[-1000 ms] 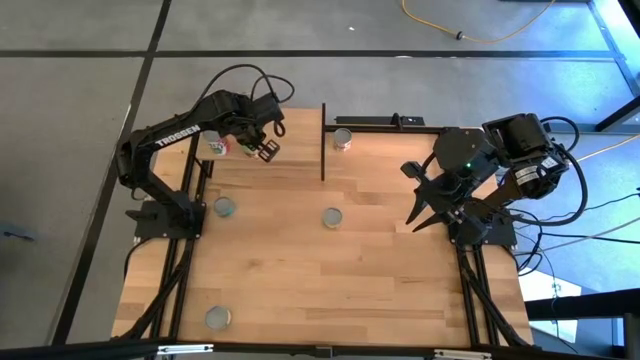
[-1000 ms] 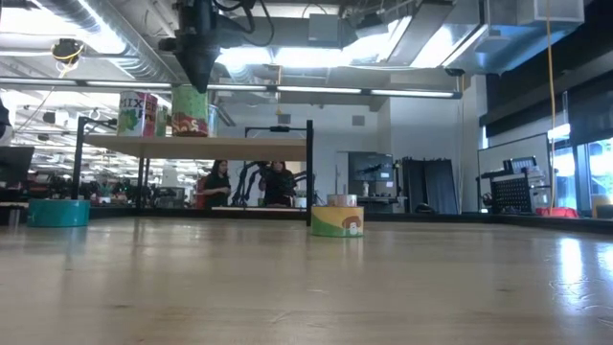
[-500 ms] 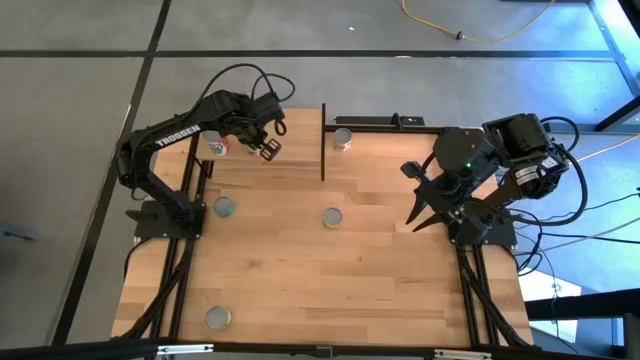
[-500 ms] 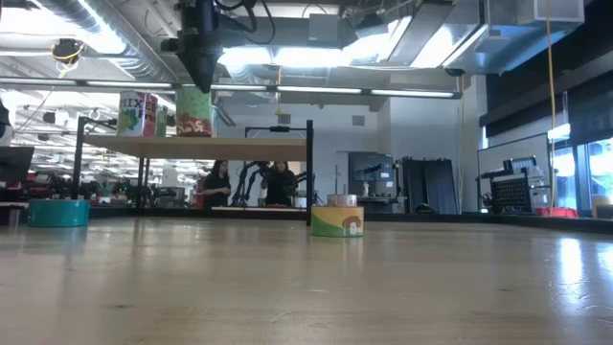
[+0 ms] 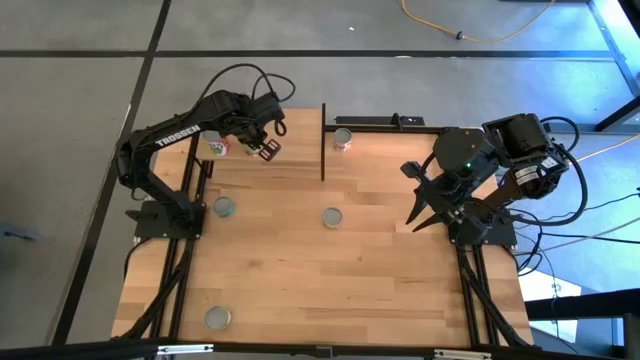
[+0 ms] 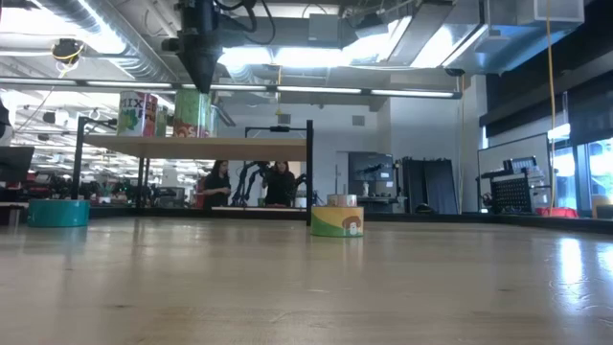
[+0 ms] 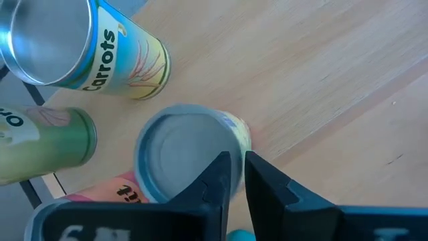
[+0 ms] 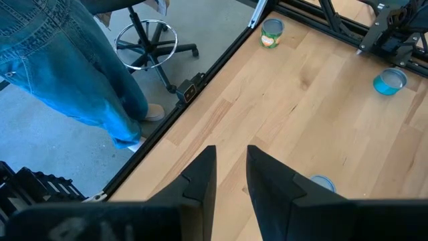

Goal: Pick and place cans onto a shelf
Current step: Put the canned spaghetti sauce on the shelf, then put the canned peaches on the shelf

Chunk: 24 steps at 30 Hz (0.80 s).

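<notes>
High view shows the left gripper [image 5: 268,148] reaching over the light-wood shelf on thin black posts [image 5: 295,150] at the far left of the wooden surface [image 5: 330,280]. The right gripper [image 5: 417,217] hangs near the right edge, jaws released and empty, with nothing close to them.

From the low view, the left gripper's tip [image 6: 201,79] points straight down at a green-labelled tin with a red band [image 6: 192,113]. That tin stands upright on the shelf board [image 6: 249,145], just beside a white-and-pink "MIX" tin [image 6: 139,113]. The tin looks set there to join the row, and the vertical approach keeps the arm clear of its neighbours.

In the left wrist view, that gripper [image 7: 237,161] sits just past the rim of the silvery-topped tin [image 7: 180,150]. The tin is off to one side rather than between the jaws, and nothing lies in the slim gap. Those jaws are all but shut. A "Carrots" tin [image 7: 107,50] and a pale green tin [image 7: 47,144] crowd close behind — a careless withdrawal could knock them.

Other tins wait on the surface: a teal one [image 5: 226,207], a second mid-surface [image 5: 332,216], and a third at the near edge [image 5: 218,317].
</notes>
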{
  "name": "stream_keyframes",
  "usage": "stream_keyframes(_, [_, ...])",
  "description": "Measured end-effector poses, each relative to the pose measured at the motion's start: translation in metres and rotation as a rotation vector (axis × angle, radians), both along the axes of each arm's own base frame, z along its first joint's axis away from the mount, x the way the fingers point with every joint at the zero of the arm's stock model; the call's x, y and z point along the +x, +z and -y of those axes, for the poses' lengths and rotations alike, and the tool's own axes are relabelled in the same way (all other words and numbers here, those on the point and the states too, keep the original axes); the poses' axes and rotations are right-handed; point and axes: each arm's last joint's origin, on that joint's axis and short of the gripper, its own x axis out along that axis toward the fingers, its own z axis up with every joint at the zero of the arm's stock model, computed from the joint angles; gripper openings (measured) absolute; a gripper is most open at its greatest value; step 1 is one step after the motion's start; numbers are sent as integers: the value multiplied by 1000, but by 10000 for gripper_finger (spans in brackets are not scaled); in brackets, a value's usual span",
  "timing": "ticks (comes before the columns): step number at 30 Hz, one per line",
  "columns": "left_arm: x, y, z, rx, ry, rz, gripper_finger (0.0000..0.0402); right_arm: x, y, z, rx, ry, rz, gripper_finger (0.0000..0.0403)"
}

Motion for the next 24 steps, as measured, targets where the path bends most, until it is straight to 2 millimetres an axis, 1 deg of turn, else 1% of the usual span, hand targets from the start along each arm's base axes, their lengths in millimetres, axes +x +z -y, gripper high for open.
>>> stream_keyframes(3, [0, 0, -1, 22, 7, -11, 43, 0, 0, 0, 0, 0, 0, 84])
stream_keyframes(9, [0, 0, 0, 10, 10, -1, 42, 0, 0, 0, 0, 0, 0, 84])
stream_keyframes(15, [4, 0, 6, -71, -32, 43, 40, 0, 0, 0, 0, 0, 0, 84])
stream_keyframes(20, [10, 3, 19, -141, -101, 86, 40, 0, 0, 0, -1, 1, 1, 84])
stream_keyframes(24, [18, 11, 39, -157, -186, 121, 40, 0, 0, 0, -2, 2, 1, 84])
